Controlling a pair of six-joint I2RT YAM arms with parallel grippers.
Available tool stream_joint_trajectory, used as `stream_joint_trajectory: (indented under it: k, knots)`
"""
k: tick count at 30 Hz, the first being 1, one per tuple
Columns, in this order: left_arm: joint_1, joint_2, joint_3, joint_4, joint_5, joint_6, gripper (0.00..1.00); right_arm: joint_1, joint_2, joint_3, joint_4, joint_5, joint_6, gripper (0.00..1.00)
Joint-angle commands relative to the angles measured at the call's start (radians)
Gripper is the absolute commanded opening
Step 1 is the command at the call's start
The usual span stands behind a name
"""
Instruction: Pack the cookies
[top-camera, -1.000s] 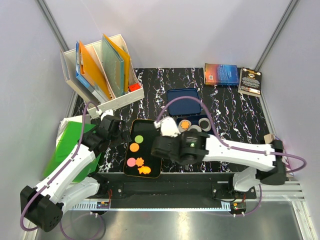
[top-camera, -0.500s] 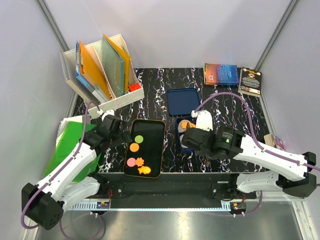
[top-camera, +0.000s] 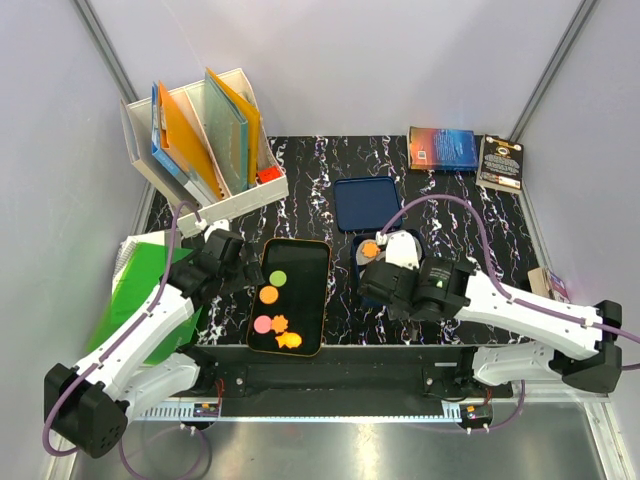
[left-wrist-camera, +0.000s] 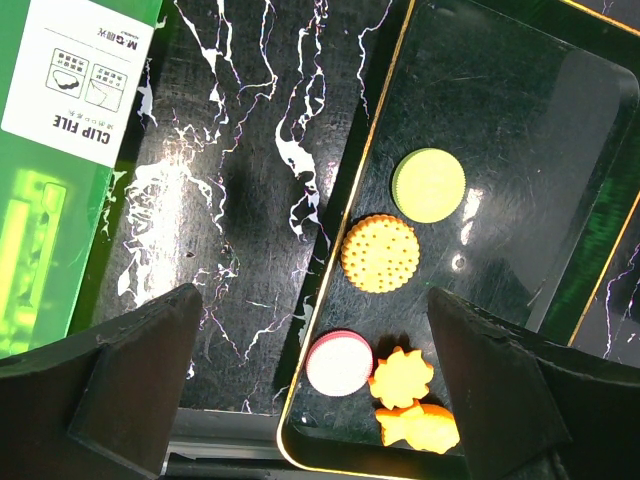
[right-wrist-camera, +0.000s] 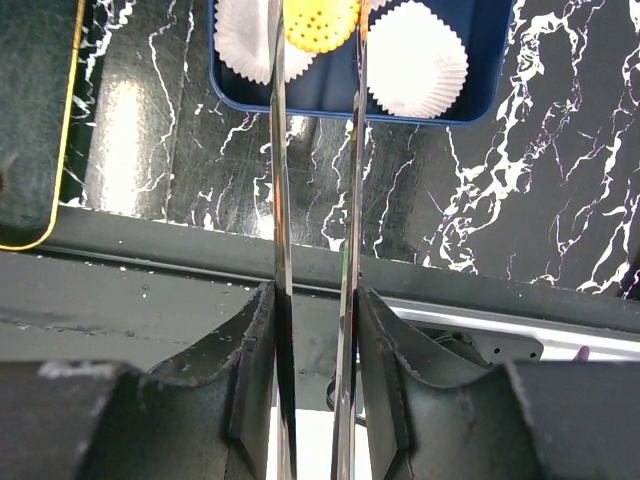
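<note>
Since a round yellow-orange cookie (right-wrist-camera: 320, 22) sits at the tips of the tweezers (right-wrist-camera: 279, 180) over the blue tin (right-wrist-camera: 478, 108), we judge the step in hand to be setting it down among the white liners (right-wrist-camera: 415, 60).

Starting at the left, the green clip file (left-wrist-camera: 40, 200) lies at the table's edge. The left gripper (left-wrist-camera: 315, 300) hovers over the near-left rim of the black tray (left-wrist-camera: 520, 130), its fingers spread wide and holding nothing. On that tray wait a green cookie (left-wrist-camera: 429, 185), a dotted orange cookie (left-wrist-camera: 379, 253), a pink cookie (left-wrist-camera: 339, 363) and two shaped orange cookies (left-wrist-camera: 400, 375).

Further right, the right gripper (right-wrist-camera: 315, 295) is closed narrow on the tweezers. We cannot tell whether the blades pinch the cookie or it already rests. We would lower until it lies flat, ease the squeeze, then lift straight up, because the liners crowd both blades.

The marble tabletop (top-camera: 450, 200) is glossy and looks slippery. Pale walls stand close, with the file rack (top-camera: 205, 145) rear left, the tin's lid (top-camera: 366, 203) behind, and books (top-camera: 443, 148) rear right.
</note>
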Motion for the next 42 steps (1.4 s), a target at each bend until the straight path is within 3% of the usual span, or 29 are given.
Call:
stream_joint_trajectory:
  k: [1,18,27,36,42]
  knots:
    - [-0.005,0.001,0.025,0.025,0.004,0.006,0.99,-0.01,0.014,-0.02,0.052,-0.006,-0.019,0.39]
    - [-0.005,-0.005,0.025,0.026,0.003,0.006,0.99,-0.036,0.075,-0.026,0.144,-0.015,-0.082,0.41]
    - [-0.005,0.001,0.026,0.025,0.004,0.006,0.99,-0.038,0.064,-0.009,0.13,-0.004,-0.074,0.52]
    - [-0.005,0.003,0.026,0.023,0.0,0.004,0.99,-0.024,0.078,0.129,0.19,-0.049,-0.152,0.5]
    - [-0.005,-0.01,0.023,0.023,-0.007,0.001,0.99,0.069,0.228,0.225,0.317,-0.112,-0.264,0.5]
